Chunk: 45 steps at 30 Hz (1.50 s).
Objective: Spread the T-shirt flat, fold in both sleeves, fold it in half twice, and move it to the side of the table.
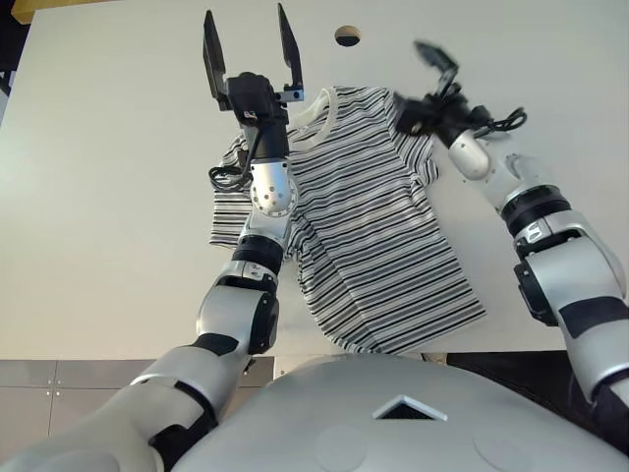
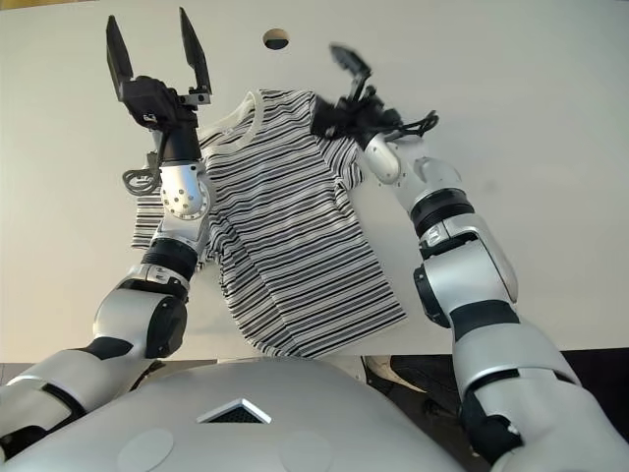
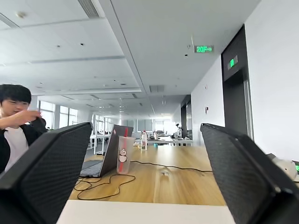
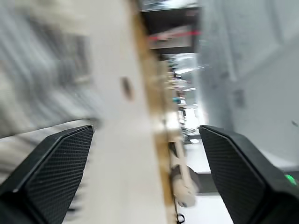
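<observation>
the t-shirt [image 1: 378, 231] lies with its collar between left gripper [image 1: 248, 29] and right gripper [image 4: 145, 128] (both spread, empty).

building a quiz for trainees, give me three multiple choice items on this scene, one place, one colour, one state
1. The round hole in the table lies: A by the hem; B beyond the collar; C under the left sleeve.
2. The T-shirt is: A black-and-white striped; B plain red; C blue checked.
3. The left gripper is: A shut on a sleeve; B shut on the collar; C open, empty.
Answers: 1 B, it sits past the neckline; 2 A, stripes cover it; 3 C, its fingers stand apart, holding nothing.
</observation>
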### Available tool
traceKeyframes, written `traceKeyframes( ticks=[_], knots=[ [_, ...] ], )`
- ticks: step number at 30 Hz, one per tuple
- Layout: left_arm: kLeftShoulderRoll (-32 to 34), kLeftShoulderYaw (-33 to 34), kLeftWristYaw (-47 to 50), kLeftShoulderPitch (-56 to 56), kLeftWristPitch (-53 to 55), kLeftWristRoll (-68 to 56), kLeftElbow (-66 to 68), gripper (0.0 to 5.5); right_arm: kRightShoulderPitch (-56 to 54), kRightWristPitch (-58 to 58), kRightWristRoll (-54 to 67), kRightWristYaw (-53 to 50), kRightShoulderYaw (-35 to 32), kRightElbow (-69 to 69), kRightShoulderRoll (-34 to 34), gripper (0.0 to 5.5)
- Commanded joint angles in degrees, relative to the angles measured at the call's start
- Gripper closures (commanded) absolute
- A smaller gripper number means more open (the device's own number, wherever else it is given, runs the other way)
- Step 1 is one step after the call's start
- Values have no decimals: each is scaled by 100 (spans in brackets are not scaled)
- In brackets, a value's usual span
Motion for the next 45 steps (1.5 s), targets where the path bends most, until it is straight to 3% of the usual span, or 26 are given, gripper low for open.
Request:
traceKeyframes(
  ticks=[1, 13, 24, 28, 31, 34, 39, 45],
  knots=[
    [16, 12, -100, 107, 163, 45, -461, 120, -181, 8, -196, 416, 379, 267, -125, 132],
    [330, 270, -156, 444, 857, 148, -1545, 120, 89, 645, 362, 279, 72, 991, -1129, 132],
    [1618, 141, -114, 582, 2101, 1434, -1576, 120, 482, 485, 936, -116, -331, 397, -1359, 132],
    [2020, 54, -45, 588, 2397, 1795, -1652, 120, 1119, 382, 1146, -633, -842, -1587, -1788, 132],
    [2100, 43, -62, 670, 2465, 1781, -1793, 120, 2463, 281, 1472, -48, -1302, -4054, -2361, 132],
    [2100, -64, -59, 765, 2498, 1887, -1922, 120, 3772, 98, 1547, 760, -1272, -5740, -2993, 132],
    [2097, -121, -55, 746, 2550, 1881, -1922, 120, 5485, -219, 1508, 1846, -1165, -6621, -4016, 132],
    [2107, -216, -19, 730, 2579, 1872, -1847, 120, 5822, -69, 1212, 2295, -1318, -6686, -4108, 132]
  ],
)
